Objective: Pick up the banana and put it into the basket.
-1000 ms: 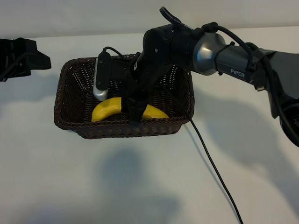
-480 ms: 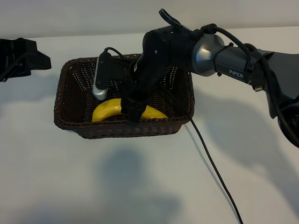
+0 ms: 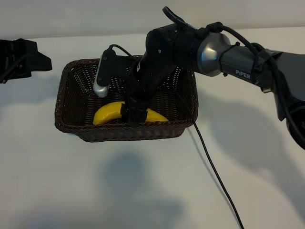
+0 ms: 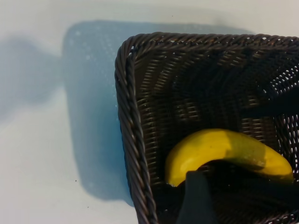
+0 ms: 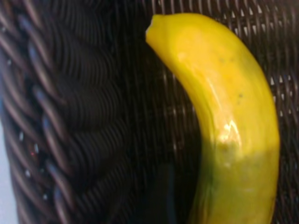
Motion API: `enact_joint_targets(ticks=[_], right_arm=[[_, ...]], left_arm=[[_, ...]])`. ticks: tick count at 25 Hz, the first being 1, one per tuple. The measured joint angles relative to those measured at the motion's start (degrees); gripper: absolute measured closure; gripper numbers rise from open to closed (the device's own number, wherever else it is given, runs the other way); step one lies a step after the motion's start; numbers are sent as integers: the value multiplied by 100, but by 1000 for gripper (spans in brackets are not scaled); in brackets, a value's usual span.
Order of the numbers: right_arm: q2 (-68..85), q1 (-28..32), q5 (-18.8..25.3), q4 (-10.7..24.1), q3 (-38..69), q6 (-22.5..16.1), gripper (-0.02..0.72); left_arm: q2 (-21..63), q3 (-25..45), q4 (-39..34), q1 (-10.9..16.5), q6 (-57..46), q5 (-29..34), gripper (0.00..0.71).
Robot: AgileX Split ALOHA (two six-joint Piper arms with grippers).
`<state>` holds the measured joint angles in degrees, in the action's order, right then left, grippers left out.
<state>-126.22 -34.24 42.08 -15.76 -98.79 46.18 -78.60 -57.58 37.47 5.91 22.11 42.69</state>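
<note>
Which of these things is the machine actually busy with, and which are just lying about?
Part of the job:
- banana, lying inside the basket
- basket, on the table
- right gripper, down in the basket at the banana

Just there:
- left gripper, parked off at the table's edge
- black cable trailing across the table

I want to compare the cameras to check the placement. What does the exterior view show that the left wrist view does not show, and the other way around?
Only the exterior view shows the right forearm and wrist reaching into the basket, its right gripper over the banana, a black cable on the table, and the left gripper parked at the far left edge. Only the left wrist view shows the basket's braided corner rim close up. Both show the banana lying inside the basket.
</note>
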Motion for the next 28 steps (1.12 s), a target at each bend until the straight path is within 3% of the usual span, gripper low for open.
enact_joint_targets(ticks=[6, 12, 19, 24, 28], right_arm=[[242, 0, 283, 473, -181, -883, 41], [253, 0, 1310, 1020, -927, -1755, 54], [253, 0, 2551, 1380, -1930, -2871, 72], [273, 195, 2763, 1614, -2408, -3920, 82], [343, 591, 2784, 1629, -2455, -4348, 91]], left_arm=[[0, 0, 0, 0, 11, 0, 161], [0, 0, -5, 0, 16, -59, 161], [0, 0, -5, 0, 126, -89, 161], [0, 0, -5, 0, 132, -119, 161], [0, 0, -5, 0, 132, -205, 161]])
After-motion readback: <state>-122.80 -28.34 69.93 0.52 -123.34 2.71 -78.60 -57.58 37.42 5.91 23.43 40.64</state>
